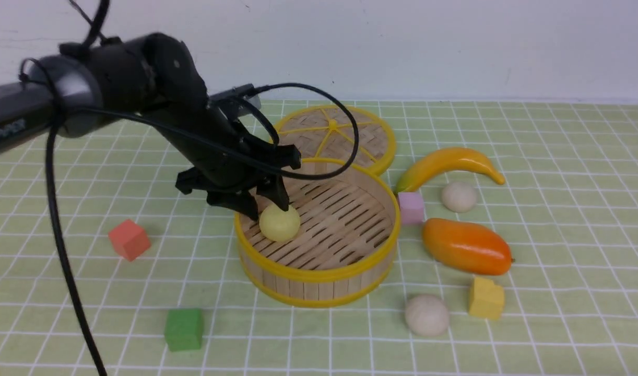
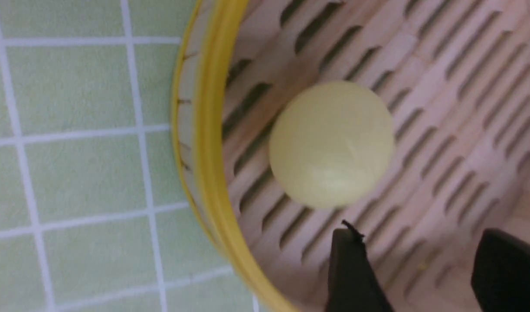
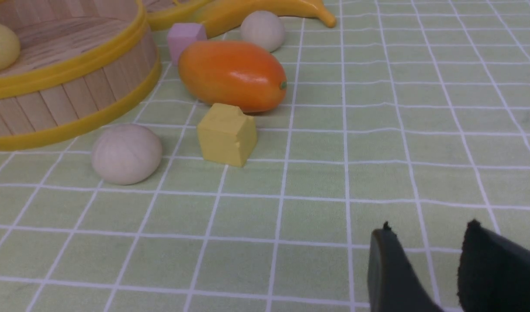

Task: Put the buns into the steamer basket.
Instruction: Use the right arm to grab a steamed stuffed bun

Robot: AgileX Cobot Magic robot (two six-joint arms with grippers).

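Green checked cloth: yellow bun (image 1: pixel 280 223) sits on the slats inside the steamer basket (image 1: pixel 319 274), by its left rim; near off-white bun (image 1: pixel 427 314) and far off-white bun (image 1: pixel 459 197) lie outside to its right. Left gripper (image 1: pixel 267 210) hovers just over the yellow bun, and the left wrist view shows its fingers (image 2: pixel 349 268) parted, bun clear of them. Right gripper (image 3: pixel 427 236), seen only in its own wrist view, is part-way parted and holds nothing.

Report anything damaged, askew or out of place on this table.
The yellow cube beside the mango is damaged: a chunk is missing from its top corner, leaving a jagged notch. Otherwise nothing stands out.
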